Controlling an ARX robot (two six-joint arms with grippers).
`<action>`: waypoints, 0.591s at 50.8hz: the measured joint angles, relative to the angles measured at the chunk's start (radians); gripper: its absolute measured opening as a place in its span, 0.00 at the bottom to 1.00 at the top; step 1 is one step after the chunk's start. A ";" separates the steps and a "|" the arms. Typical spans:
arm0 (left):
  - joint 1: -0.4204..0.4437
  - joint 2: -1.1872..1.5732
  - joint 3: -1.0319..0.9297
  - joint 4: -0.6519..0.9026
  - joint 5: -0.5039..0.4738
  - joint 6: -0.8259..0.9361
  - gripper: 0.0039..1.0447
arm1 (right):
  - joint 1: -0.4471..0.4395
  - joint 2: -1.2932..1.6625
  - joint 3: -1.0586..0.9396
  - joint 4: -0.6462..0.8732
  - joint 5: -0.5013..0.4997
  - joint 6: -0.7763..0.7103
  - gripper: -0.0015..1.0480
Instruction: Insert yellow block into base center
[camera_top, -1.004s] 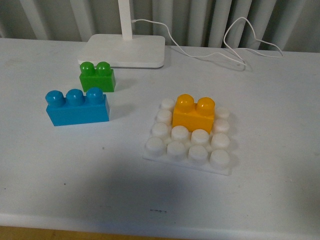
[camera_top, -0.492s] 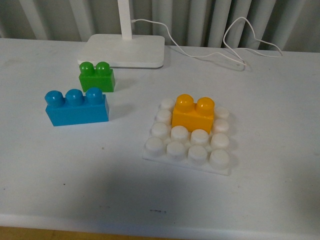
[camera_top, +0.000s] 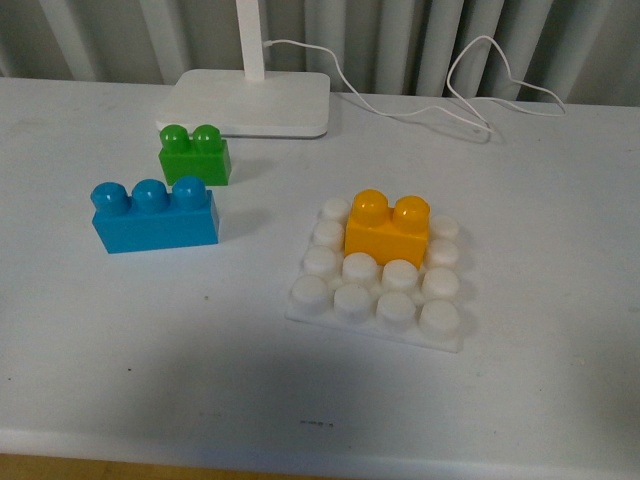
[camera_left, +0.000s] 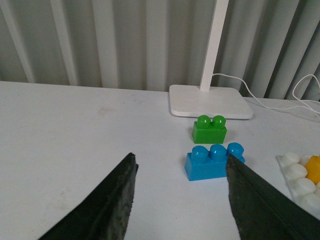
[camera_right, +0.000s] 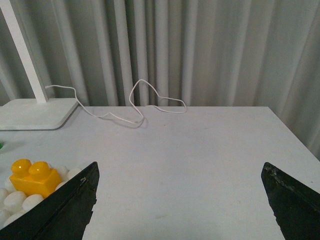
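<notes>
The yellow block (camera_top: 387, 228) sits upright on the white studded base (camera_top: 378, 275), on its far middle rows, with white studs showing on both sides and in front. It also shows in the right wrist view (camera_right: 32, 177) and at the edge of the left wrist view (camera_left: 313, 169). Neither arm shows in the front view. My left gripper (camera_left: 180, 162) is open and empty, above the table, short of the blue brick (camera_left: 212, 161). My right gripper (camera_right: 179, 172) is open wide and empty over bare table, off to the side of the base (camera_right: 15, 201).
A blue three-stud brick (camera_top: 153, 214) and a green two-stud brick (camera_top: 194, 153) stand left of the base. A white lamp foot (camera_top: 250, 100) with its pole and a looping white cable (camera_top: 470, 90) lie at the back, before a grey curtain.
</notes>
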 joint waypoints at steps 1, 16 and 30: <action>0.000 0.000 0.000 0.000 0.000 0.000 0.58 | 0.000 0.000 0.000 0.000 0.000 0.000 0.91; 0.000 0.000 0.000 0.000 0.000 0.000 0.94 | 0.000 0.000 0.000 0.000 0.000 0.000 0.91; 0.000 0.000 0.000 0.000 0.000 0.000 0.94 | 0.000 0.000 0.000 0.000 0.000 0.000 0.91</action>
